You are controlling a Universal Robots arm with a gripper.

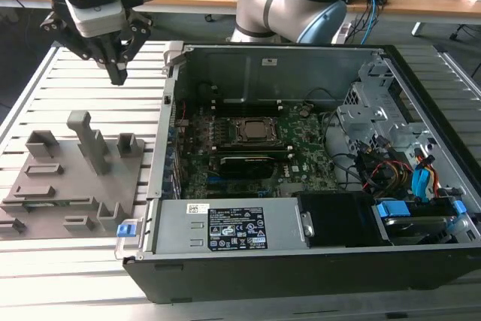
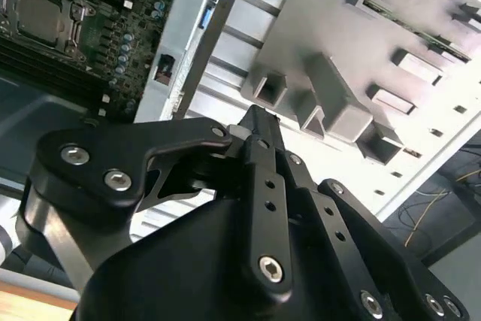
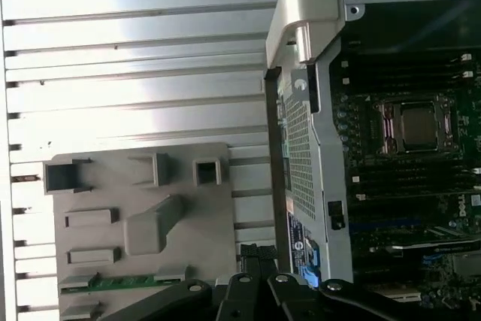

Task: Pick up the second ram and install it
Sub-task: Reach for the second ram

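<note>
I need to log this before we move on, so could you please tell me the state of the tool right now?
Tool: closed, holding nothing; the memory stick lies in the grey block.

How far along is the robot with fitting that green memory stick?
Barely started: nothing looks done yet. The second ram lies in its slot on the grey fixture. The tool hangs shut and empty above the slatted table, near the computer case. Pickup and seating on the motherboard are left.
</note>
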